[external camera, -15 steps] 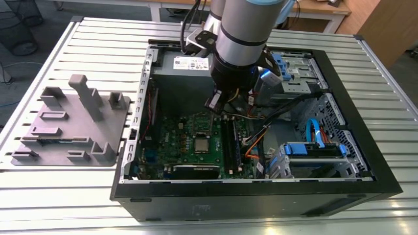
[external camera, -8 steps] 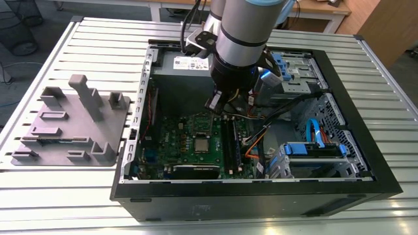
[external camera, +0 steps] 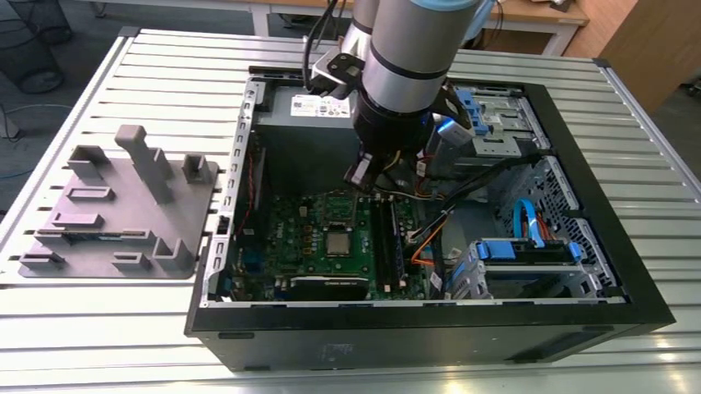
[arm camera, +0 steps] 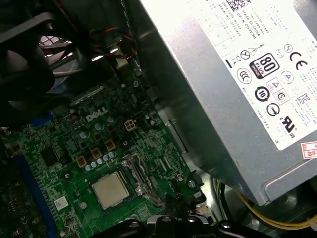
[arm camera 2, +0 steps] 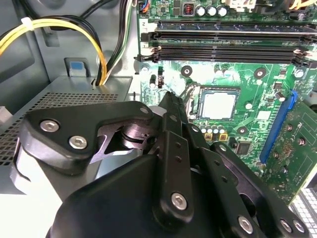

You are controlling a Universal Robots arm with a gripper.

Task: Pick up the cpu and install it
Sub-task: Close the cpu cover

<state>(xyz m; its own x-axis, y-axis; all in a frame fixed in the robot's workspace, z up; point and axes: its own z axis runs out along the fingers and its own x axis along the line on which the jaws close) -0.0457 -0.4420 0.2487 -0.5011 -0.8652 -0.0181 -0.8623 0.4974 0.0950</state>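
The cpu [external camera: 338, 243] lies flat in its socket [external camera: 338, 232] on the green motherboard [external camera: 294, 234] inside the open case [external camera: 613, 279]; both wrist views show its pale metal top level within the frame [arm camera 2: 218, 105] [arm camera: 110, 189], so by the look of it the chip is already seated. The arm hangs over the board, near the power supply [arm camera: 233, 79], with the claw [arm camera 2: 171, 111] above and just beside the socket, apart from the chip; the second wrist view shows the finger tips drawn close together with nothing between them, so it reads as narrow and empty. The grey holder tray [external camera: 115, 213] rests on the slatted table [external camera: 88, 328], outside the case. To do this step well, I judge, the claw must keep vertical and centred, stay clear of the memory slots [arm camera 2: 223, 44] and the yellow cables [arm camera 2: 74, 29], and avoid pressing the chip sideways; a skewed push could bend socket contacts.
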